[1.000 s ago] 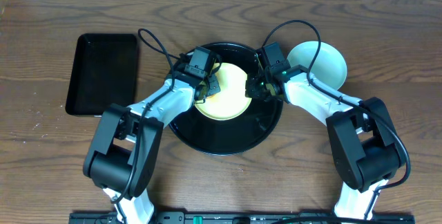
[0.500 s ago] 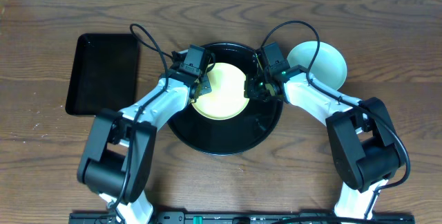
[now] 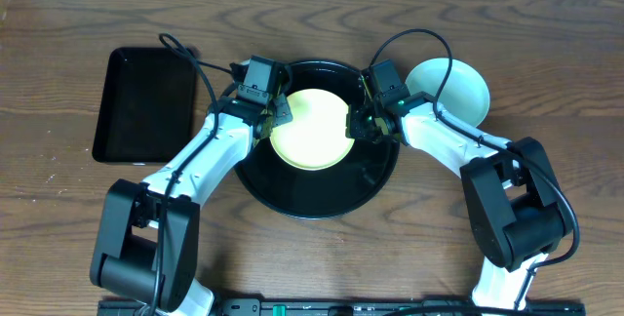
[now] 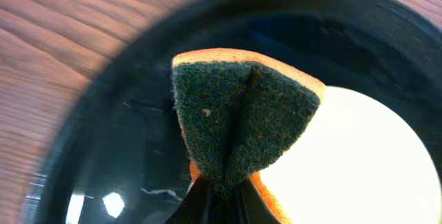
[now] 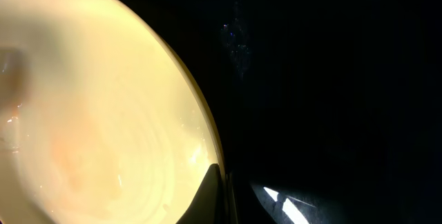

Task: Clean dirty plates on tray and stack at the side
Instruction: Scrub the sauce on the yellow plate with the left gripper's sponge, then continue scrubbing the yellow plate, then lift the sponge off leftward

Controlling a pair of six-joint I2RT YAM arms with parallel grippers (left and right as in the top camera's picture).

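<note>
The pale yellow plate (image 3: pixel 310 129) lies in the round black tray (image 3: pixel 317 194). My right gripper (image 3: pixel 353 126) is shut on the plate's right rim; in the right wrist view its fingers (image 5: pixel 215 193) pinch the rim of the plate (image 5: pixel 90 106), which has a faint orange tint. My left gripper (image 3: pixel 270 116) is shut on a folded green-and-orange sponge (image 4: pixel 242 113) and holds it over the tray (image 4: pixel 117 148) just off the plate's left edge (image 4: pixel 359 162). A pale mint bowl (image 3: pixel 450 90) sits on the table right of the tray; I cannot tell if it is one or a stack.
A smaller rectangular black tray (image 3: pixel 146 101) lies on the wooden table at the left. Cables loop above both wrists. The arms' bases stand at the table's near edge.
My left gripper has moved left with the sponge, off the yellow plate's surface to its left edge. The right gripper and the plate have not moved.
</note>
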